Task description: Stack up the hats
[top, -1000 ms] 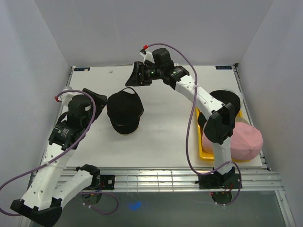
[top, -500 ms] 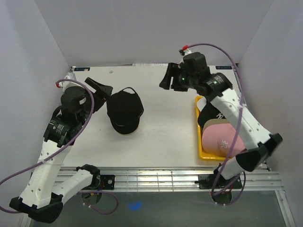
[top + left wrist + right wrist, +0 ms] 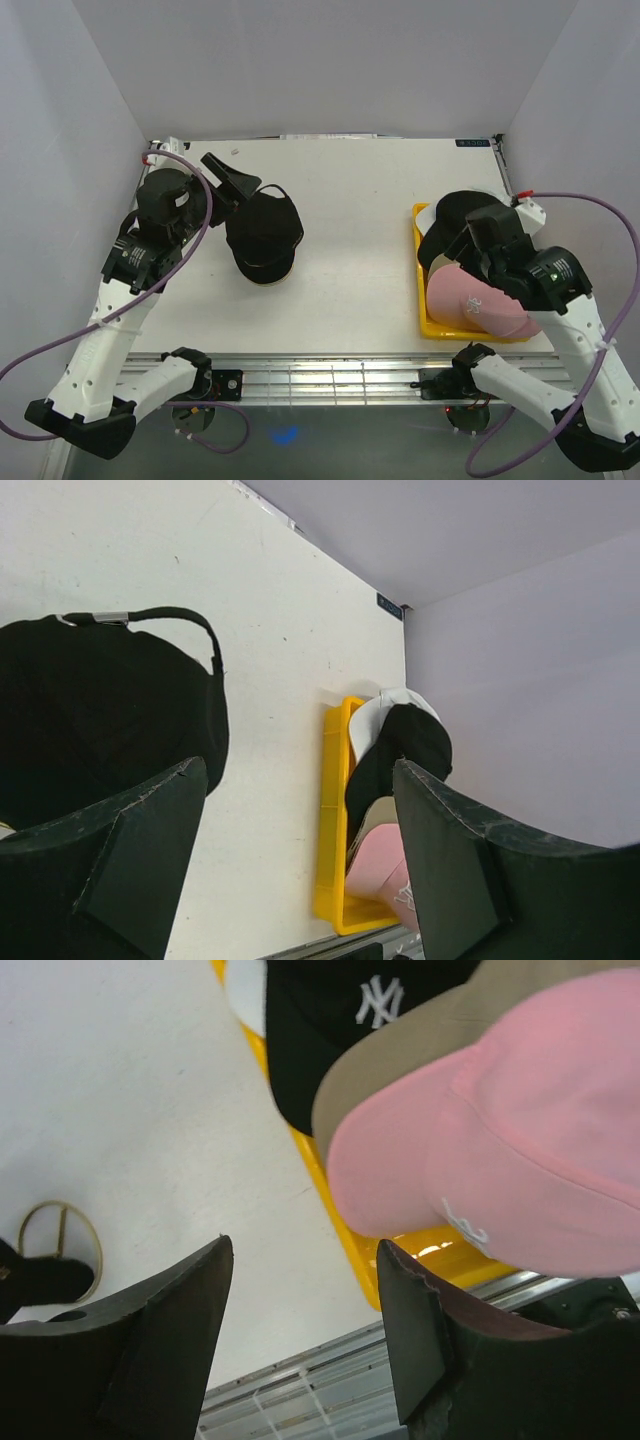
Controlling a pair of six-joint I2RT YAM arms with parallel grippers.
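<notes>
Swinging back from the far middle of the surface [image 3: 350, 260], the right arm has come round to the tray side, and its right hand [image 3: 305, 1245] now hangs high over the yellow tray [image 3: 333, 820], released and holding nothing. The left hand [image 3: 298, 770] has crept up toward the rear of the black cap [image 3: 263, 232], which sits alone on the surface left of centre; this hand too is spread and empty, high above the cap's strap rather than on it. The other hats lie overlapped in the tray: the pink cap [image 3: 520, 1130] nearest and uppermost, the tan cap [image 3: 400, 1065] under it, then a black NY cap [image 3: 340, 1020], with a white cap [image 3: 372, 720] at the far end. The step in hand looks to be fetching a hat from the tray, most likely the pink one. To do it well, the right hand should pinch the brim or crown edge of the top cap alone, lift straight up so the tan cap is not dragged along, and clear the tray wall before crossing.
</notes>
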